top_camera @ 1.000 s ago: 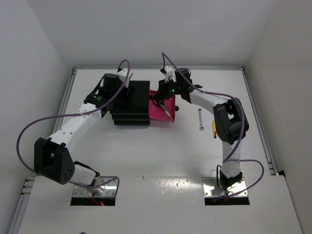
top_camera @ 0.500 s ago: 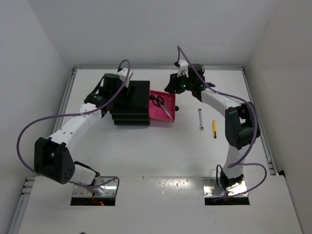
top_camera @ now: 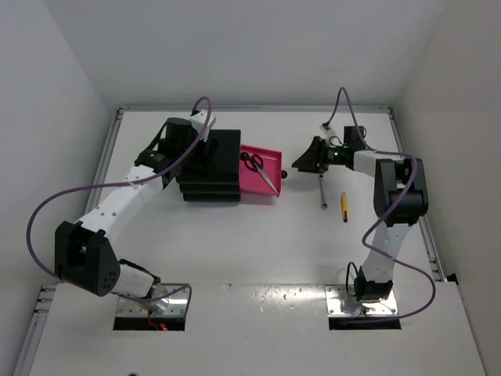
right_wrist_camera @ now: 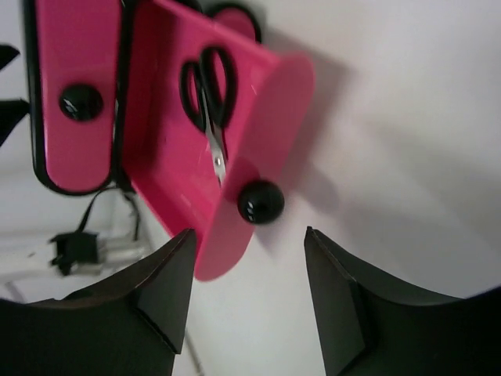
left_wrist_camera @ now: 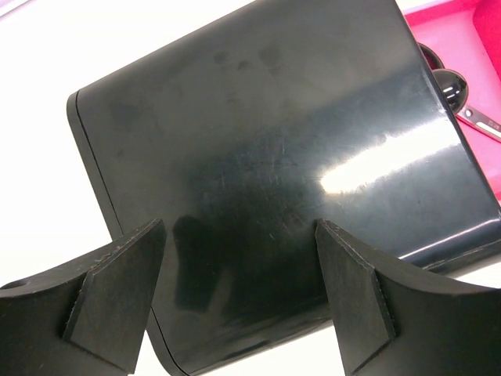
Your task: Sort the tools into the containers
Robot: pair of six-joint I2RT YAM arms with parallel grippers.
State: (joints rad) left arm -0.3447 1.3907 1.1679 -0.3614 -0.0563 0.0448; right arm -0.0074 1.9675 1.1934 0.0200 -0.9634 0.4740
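The black three-tier drawer unit point(top_camera: 211, 168) stands mid-table with one magenta drawer point(top_camera: 270, 182) pulled out to the right. The black-handled scissors point(top_camera: 252, 163) lie in it, also in the right wrist view point(right_wrist_camera: 207, 86). My right gripper point(top_camera: 300, 164) is open and empty just right of the drawer, facing its black knob point(right_wrist_camera: 261, 201). My left gripper point(top_camera: 205, 150) is open over the unit's glossy top point(left_wrist_camera: 274, 157). The silver wrench point(top_camera: 322, 192) and yellow cutter point(top_camera: 344, 206) lie on the table right of the drawer. The blue-handled tool is out of view.
A closed magenta drawer front point(right_wrist_camera: 74, 102) with its own knob shows beside the open one. White walls enclose the table on the left, back and right. The right arm's elbow point(top_camera: 399, 188) stands near the yellow cutter.
My right gripper has pulled back from over the open drawer, to the right and down, leaving the scissors in it. The right elbow swung right. The left arm has not moved.
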